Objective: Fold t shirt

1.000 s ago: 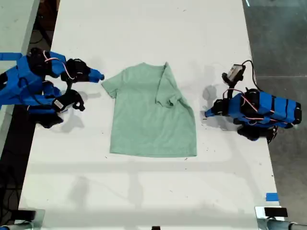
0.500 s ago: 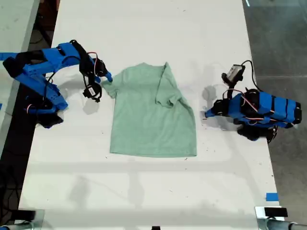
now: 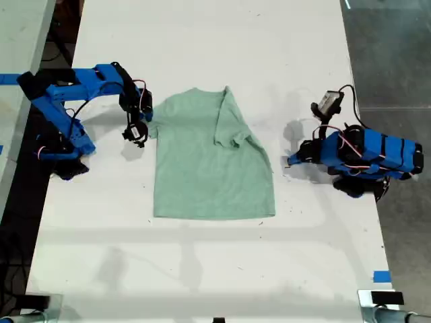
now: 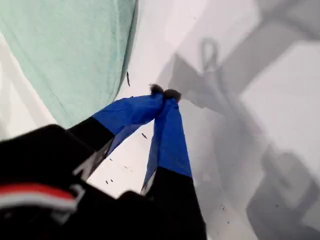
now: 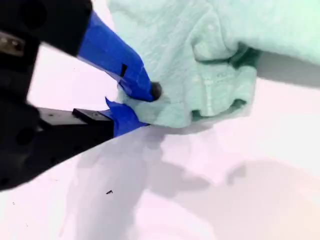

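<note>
The pale mint-green t shirt (image 3: 202, 168) lies flat in the middle of the white table (image 3: 202, 40). One sleeve (image 3: 232, 128) is folded inward over its body. My second gripper (image 3: 141, 122) is at the shirt's other sleeve, on the exterior view's left. In the second wrist view my second gripper (image 5: 140, 105) pinches the bunched sleeve cloth (image 5: 210, 95). My first gripper (image 3: 291, 160) rests low on the table at the exterior view's right, just off the shirt's edge. In its own view my first gripper (image 4: 165, 92) is shut on nothing, with the shirt's hem (image 4: 65, 45) beside it.
A small camera module (image 3: 328, 102) on a cable sticks up above the first arm. Blue tape (image 3: 382, 276) marks the table near its lower right corner in the exterior view. Dark floor (image 3: 390, 54) lies past the table's right edge there, and another surface (image 3: 20, 27) at the left.
My second arm has swung in from the exterior view's left, reached the sleeve and closed on it. The shirt has shifted slightly and the sleeve has bunched. My first arm has not moved.
</note>
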You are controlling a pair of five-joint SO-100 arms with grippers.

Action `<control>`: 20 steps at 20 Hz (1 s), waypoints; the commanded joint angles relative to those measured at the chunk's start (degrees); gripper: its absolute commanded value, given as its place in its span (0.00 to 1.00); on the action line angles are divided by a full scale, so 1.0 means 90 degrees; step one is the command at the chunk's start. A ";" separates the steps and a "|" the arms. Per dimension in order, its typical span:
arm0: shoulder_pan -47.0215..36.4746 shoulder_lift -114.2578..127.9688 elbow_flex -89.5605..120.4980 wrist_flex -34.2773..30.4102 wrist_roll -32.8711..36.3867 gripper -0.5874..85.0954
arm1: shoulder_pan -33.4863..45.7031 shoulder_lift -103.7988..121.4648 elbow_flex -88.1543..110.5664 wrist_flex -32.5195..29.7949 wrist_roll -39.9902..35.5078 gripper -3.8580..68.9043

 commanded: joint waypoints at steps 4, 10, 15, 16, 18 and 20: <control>0.0459 0.0332 -0.2178 0.1836 -0.0215 0.01 | -0.0049 0.0059 0.0176 0.0000 0.0000 0.04; 0.2764 -0.1846 -0.6719 0.2979 -0.1514 0.01 | -0.0049 0.0059 0.0176 0.0000 -0.0010 0.04; 0.3174 -0.4131 -0.8271 0.2178 -0.2031 0.28 | -0.0068 0.0059 0.0176 0.0010 -0.0029 0.04; 0.3135 -0.4346 -0.8271 0.2139 -0.2080 0.36 | -0.0068 0.0059 0.0176 0.0010 -0.0039 0.04; 0.3105 -0.4336 -0.8262 0.2197 -0.1836 0.38 | -0.0078 0.0059 0.0166 0.0010 -0.0049 0.04; 0.2988 -0.3584 -0.8174 0.2764 -0.1924 0.06 | -0.0078 0.0059 0.0166 0.0010 -0.0049 0.04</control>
